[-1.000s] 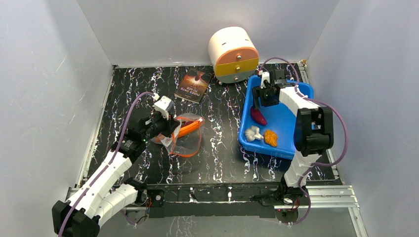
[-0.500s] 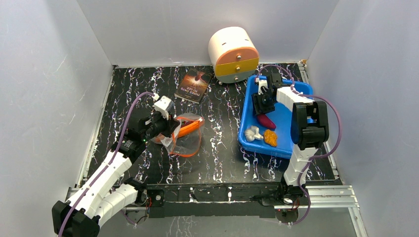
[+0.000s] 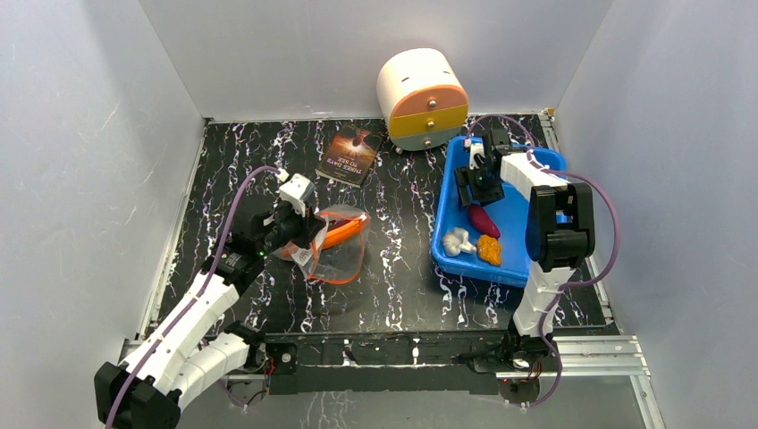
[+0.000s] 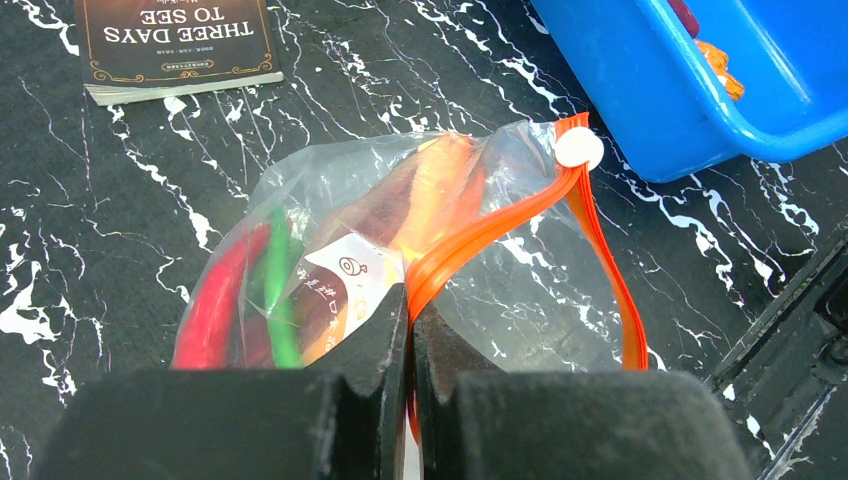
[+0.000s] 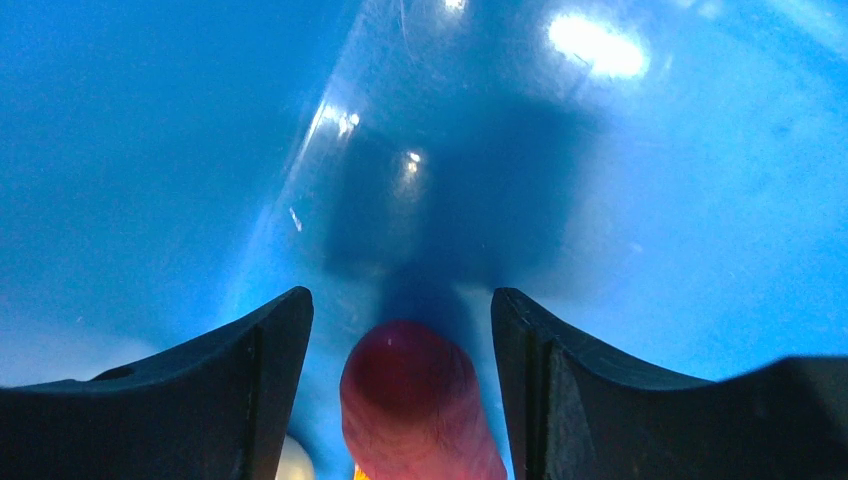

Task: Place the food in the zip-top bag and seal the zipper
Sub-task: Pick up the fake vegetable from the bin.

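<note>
Black marbled table (image 3: pixel 402 268): left jaws pinch the zipper (image 4: pixel 480 235), right jaws wide astride the magenta piece (image 5: pixel 420 400).

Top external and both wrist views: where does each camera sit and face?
Top external: high behind the robot, facing down on the table; both arms show.
Left wrist: faces the zip-top bag; left gripper shut on it.
Right wrist: faces into the blue tray; right gripper open astride the magenta piece.
Top external shows bag and piece too.

Top view: bright, even light; soft shadows are cast under the arms.
Left wrist: sharp; sheen is seen on the zip-top bag (image 4: pixel 520 170).
Right wrist: blurred; glare spots are reflected off the blue tray (image 5: pixel 700 250), upper middle.
</note>
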Controlling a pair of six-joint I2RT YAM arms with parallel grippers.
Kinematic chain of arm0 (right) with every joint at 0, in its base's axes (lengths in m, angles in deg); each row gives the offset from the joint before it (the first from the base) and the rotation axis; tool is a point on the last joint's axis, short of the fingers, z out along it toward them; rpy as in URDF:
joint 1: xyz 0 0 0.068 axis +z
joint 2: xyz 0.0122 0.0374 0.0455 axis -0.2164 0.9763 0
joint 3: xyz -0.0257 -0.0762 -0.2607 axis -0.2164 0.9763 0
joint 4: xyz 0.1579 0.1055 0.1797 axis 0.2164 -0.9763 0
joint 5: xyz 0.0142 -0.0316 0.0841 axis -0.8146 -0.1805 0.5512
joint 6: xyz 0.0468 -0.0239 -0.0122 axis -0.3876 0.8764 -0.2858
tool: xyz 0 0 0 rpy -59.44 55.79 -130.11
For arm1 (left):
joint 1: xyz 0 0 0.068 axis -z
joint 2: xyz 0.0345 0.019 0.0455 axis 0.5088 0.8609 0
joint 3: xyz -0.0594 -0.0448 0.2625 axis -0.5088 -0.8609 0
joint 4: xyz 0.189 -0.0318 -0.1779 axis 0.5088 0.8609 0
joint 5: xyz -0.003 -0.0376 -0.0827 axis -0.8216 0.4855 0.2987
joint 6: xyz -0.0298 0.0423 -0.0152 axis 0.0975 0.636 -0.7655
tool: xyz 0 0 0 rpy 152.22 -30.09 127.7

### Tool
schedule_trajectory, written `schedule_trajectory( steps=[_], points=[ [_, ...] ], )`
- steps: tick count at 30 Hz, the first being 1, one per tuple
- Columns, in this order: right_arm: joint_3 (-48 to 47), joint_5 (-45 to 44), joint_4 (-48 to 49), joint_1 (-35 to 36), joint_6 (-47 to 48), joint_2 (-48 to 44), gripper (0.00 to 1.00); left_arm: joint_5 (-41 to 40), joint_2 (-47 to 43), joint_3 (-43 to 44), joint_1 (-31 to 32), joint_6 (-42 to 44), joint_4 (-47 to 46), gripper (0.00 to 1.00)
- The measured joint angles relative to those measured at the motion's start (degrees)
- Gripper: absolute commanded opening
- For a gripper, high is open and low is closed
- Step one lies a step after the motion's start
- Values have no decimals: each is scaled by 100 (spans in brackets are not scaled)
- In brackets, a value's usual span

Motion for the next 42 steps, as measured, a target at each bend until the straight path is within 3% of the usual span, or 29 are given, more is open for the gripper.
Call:
schedule_trajectory(
  steps=[5, 21, 32, 42],
  points=[
    [-236, -155, -352, 22, -52, 11, 73, 31, 0, 0, 0, -22, -13, 0],
    [-61, -706, -800, 90, -50, 83, 41, 70, -103, 0, 0, -20, -13, 0],
    [-138, -885, -789, 105, -166, -96, 31, 42, -166, -2, 0, -20, 0, 0],
    [-315, -1283, -487, 463, -358, -1340, 29, -48, -216, 0, 0, -46, 2, 0]
  ],
)
